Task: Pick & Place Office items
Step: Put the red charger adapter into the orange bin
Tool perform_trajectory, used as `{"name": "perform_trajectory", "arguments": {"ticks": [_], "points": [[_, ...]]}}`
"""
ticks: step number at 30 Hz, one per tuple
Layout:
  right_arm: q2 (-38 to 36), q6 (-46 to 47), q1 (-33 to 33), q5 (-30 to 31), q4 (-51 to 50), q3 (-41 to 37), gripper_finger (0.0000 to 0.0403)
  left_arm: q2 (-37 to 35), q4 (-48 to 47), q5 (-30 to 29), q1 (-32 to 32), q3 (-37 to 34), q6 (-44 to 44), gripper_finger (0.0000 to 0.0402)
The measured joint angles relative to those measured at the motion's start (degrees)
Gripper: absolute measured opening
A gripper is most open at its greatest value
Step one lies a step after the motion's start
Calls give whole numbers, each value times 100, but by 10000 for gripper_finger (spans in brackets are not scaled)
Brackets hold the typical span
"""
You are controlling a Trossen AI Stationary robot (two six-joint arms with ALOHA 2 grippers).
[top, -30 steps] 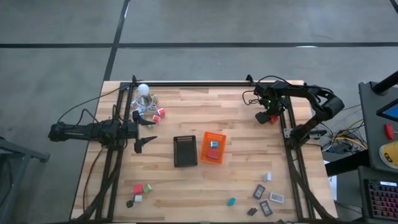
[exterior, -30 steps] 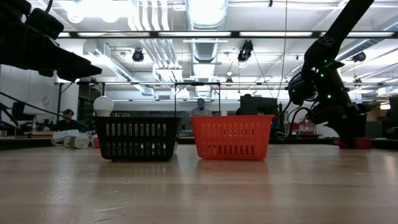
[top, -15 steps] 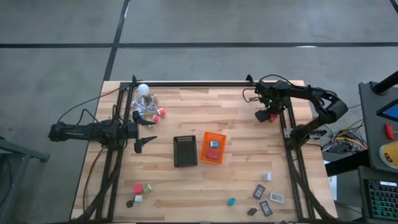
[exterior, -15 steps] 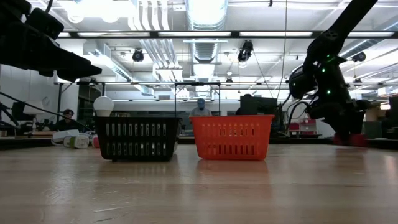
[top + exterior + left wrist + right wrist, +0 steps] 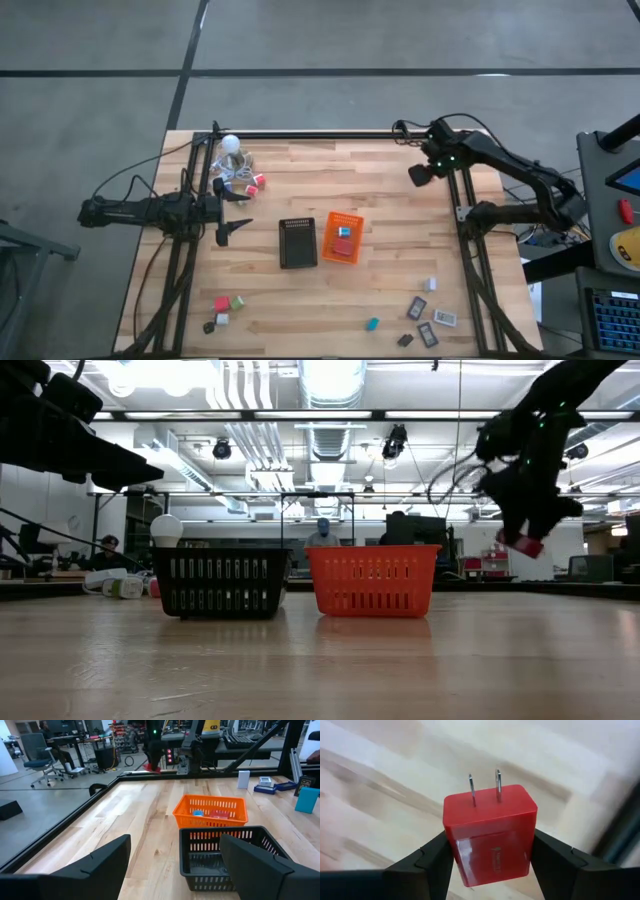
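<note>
I have the right gripper [image 5: 490, 865] clenched on a red charger block [image 5: 490, 837], aloft far right. Orange tray [image 5: 342, 238] holds 2 items; many wait near; left gripper [image 5: 175, 865] released.

Two trays stand on the table [image 5: 300, 170]: one black tray [image 5: 297, 243], one orange tray [image 5: 342, 238]. One white light bulb [image 5: 231, 143]. One red plug block [image 5: 490, 832]. Two arms.

A: Red plug block [image 5: 490, 837]: glossy smooth plastic, two bare metal prongs. Matt dark fingers [image 5: 430, 862].
B: Pale planked wood table [image 5: 380, 290], satin finish. Orange tray [image 5: 210, 811] and black tray [image 5: 227, 852]: slotted plastic.
</note>
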Motion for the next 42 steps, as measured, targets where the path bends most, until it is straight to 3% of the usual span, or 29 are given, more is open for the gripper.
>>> {"name": "perform_trajectory", "arguments": {"ticks": [9, 24, 30, 35, 42], "points": [[-477, -119, 649, -1011, 1273, 4, 219, -1, 0, 1, -1, 0, -1, 310], [-137, -310, 2728, -995, 2966, 4, 219, -1, 0, 1, -2, -1, -2, 310], [-116, -319, 3557, -852, 3790, 4, 219, -1, -1, 1, 0, 0, -1, 310], [-116, -345, 4176, -124, 4078, 4, 219, -2, 0, 0, 0, -1, 0, 310], [144, -345, 4772, 351, 4111, 4, 219, -2, 0, 1, -2, 0, -1, 310]]}}
